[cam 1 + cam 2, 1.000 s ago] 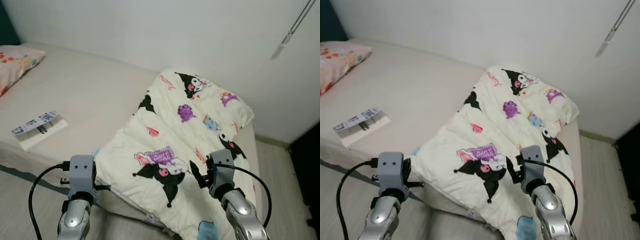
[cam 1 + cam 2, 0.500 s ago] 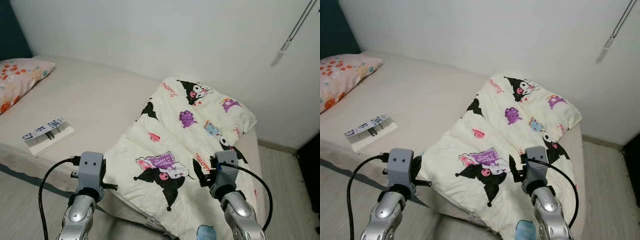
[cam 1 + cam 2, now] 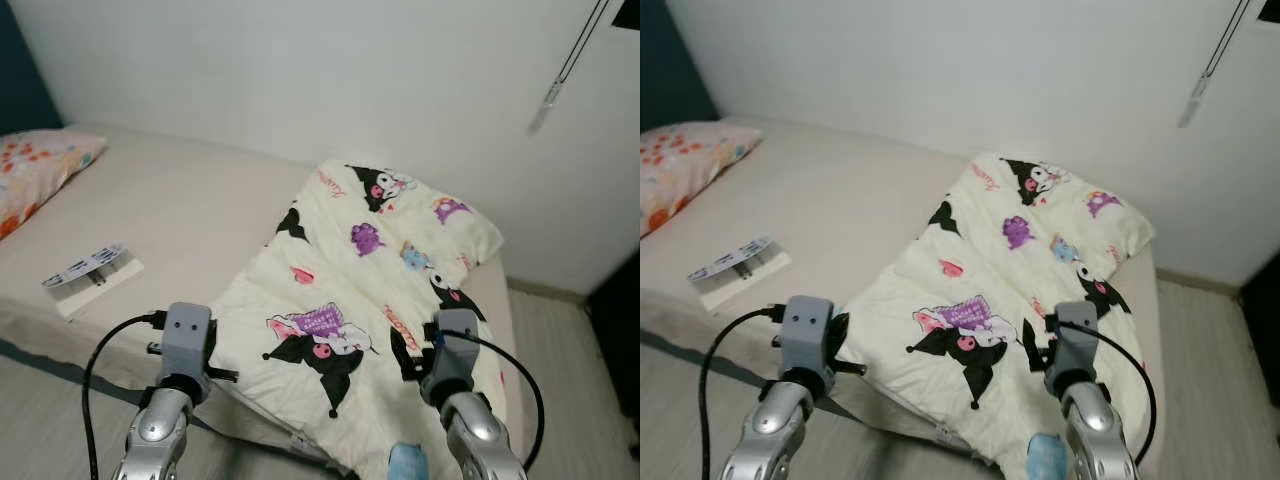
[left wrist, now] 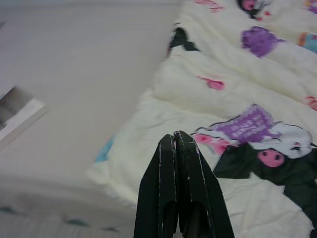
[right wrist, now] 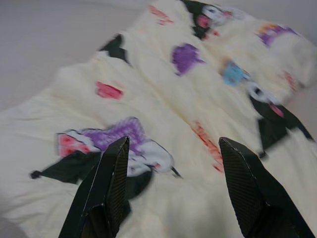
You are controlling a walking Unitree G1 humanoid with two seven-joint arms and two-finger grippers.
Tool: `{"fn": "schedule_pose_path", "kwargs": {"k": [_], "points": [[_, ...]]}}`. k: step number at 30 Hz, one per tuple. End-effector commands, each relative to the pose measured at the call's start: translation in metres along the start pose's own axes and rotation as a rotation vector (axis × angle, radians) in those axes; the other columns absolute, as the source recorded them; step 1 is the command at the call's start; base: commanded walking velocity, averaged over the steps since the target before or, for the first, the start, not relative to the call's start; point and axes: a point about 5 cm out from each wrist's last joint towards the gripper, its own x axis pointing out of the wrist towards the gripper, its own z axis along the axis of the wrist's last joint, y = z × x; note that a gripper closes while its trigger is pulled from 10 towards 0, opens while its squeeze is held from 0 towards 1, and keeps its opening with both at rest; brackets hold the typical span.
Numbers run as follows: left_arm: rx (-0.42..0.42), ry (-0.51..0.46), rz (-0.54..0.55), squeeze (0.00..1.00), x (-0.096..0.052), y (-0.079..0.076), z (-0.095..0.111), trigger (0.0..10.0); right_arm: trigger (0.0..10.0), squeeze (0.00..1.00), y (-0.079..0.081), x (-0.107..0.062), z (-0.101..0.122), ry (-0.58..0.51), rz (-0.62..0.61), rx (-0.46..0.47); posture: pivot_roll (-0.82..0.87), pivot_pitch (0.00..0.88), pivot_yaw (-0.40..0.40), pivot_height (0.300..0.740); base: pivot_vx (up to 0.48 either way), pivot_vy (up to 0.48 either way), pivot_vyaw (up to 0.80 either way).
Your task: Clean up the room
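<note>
Hovering: both hands over cartoon blanket (image 3: 370, 270) edge.

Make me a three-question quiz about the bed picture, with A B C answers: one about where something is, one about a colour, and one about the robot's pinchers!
1. Where does the book lie?
A. on the bare mattress, beside the blanket
B. on the pillow
C. on the floor

2. What colour is the blanket mostly?
A. dark blue
B. cream
C. green

3. How do the grippers stand?
A. both open
B. both shut
C. left gripper shut, right gripper open

Answers:
1 A, the book rests on the mattress, apart from the pillow.
2 B, cream cloth with cartoon prints.
3 C, the left fingers touch; the right fingers stand wide apart.
</note>
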Motion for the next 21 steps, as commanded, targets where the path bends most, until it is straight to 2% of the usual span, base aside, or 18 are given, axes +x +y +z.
{"fn": "schedule_pose_path", "kwargs": {"k": [1, 16, 21], "points": [[0.007, 0.019, -0.028, 0.0, -0.0003, -0.0057, -0.0041, 10.0, 10.0, 0.0, -0.0082, -0.0048, -0.007, 0.031, -0.037, 0.027, -0.08, 0.134, -0.022, 0.74, 0.0, 0.0, -0.8], [0.017, 0.029, -0.049, 0.0, 0.0007, -0.0059, -0.0045, 10.0, 10.0, 0.0, -0.0094, -0.0085, -0.01, 0.047, -0.057, 0.047, -0.07, 0.152, -0.017, 0.74, 0.0, 0.0, -0.8], [0.0, 0.053, -0.016, 0.0, 0.0, -0.0028, -0.0062, 10.0, 10.0, 0.0, -0.0092, -0.0081, -0.0131, 0.073, -0.05, 0.074, -0.07, 0.162, -0.007, 0.74, 0.0, 0.0, 0.0]]}}
